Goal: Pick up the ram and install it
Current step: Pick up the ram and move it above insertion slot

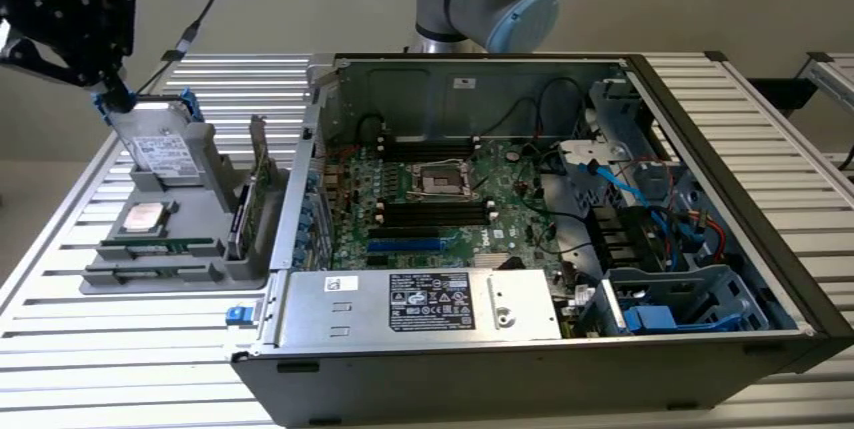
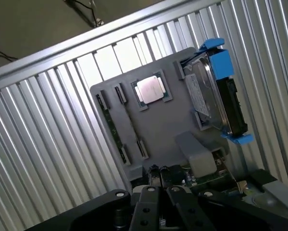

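The ram (image 1: 160,247) is a thin green stick lying on edge in a slot of the grey holder (image 1: 200,174) on the table, at the exterior view's left. In the wrist view the ram (image 2: 113,129) runs along the holder's edge, with a second ram stick in the slot beside it. My gripper (image 1: 115,99) hangs above the holder's far end, beside the blue-framed hard drive (image 1: 163,149), well away from the ram. Its black fingers (image 2: 156,177) are shut with nothing between them.
The holder also carries a silver processor (image 2: 151,89), the hard drive (image 2: 213,94) and an upright expansion card (image 1: 254,189). An open computer case (image 1: 747,149) fills the exterior view's right, with the motherboard (image 1: 454,199) and its long black slots (image 1: 434,214) inside.
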`<state>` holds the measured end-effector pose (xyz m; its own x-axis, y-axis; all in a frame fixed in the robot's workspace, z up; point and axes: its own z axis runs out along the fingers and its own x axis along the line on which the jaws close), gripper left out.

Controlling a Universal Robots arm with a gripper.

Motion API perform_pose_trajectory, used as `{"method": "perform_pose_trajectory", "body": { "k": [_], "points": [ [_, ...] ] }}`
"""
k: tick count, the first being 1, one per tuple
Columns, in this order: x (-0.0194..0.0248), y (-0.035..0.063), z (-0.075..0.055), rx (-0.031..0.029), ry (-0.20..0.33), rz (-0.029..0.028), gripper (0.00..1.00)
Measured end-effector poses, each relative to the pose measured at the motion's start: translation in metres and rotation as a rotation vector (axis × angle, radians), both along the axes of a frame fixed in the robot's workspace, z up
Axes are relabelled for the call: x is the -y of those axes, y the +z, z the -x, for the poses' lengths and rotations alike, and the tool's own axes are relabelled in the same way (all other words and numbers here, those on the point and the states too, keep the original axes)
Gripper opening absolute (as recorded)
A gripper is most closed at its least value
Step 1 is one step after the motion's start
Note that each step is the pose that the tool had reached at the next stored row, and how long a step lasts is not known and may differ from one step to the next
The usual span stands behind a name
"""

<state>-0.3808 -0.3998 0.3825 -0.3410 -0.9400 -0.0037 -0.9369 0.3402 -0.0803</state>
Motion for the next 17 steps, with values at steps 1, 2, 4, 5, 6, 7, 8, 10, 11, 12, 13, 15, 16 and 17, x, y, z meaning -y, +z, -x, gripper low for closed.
{"method": "perform_pose_trajectory", "body": {
  "k": [1,2,4,5,6,7,8,10,11,12,13,15,16,17],
  "points": [
    [0.0,-0.0003,0.0,0.0001,0.02,-0.0087,0.1],
    [0.0,-0.0005,0.0,0.0001,0.038,-0.0173,0.1],
    [0.0,-0.0009,0.0,0.0,0.073,-0.0346,0.1],
    [0.0,-0.0011,0.0,0.0002,0.091,-0.0438,0.1],
    [0.0,-0.0012,0.0,0.0002,0.108,-0.0534,0.1],
    [0.0,-0.0013,0.0,0.0002,0.124,-0.0632,0.1],
    [0.0,-0.0014,0.0,0.0004,0.14,-0.0755,0.1],
    [0.0,-0.0015,0.0,-0.0002,0.166,-0.0999,0.1],
    [0.0,-0.0014,0.0,-0.0017,0.178,-0.1087,0.1],
    [0.0,-0.0015,0.0,-0.0036,0.19,-0.1166,0.1],
    [0.0,-0.0015,-0.0001,-0.007,0.202,-0.1235,0.1],
    [0.0,-0.0015,0.0,-0.0156,0.223,-0.1317,0.1],
    [0.0,-0.0015,0.0,-0.0201,0.235,-0.1342,0.1],
    [0.0,-0.0014,0.0,-0.0247,0.247,-0.1353,0.1]
  ]
}}
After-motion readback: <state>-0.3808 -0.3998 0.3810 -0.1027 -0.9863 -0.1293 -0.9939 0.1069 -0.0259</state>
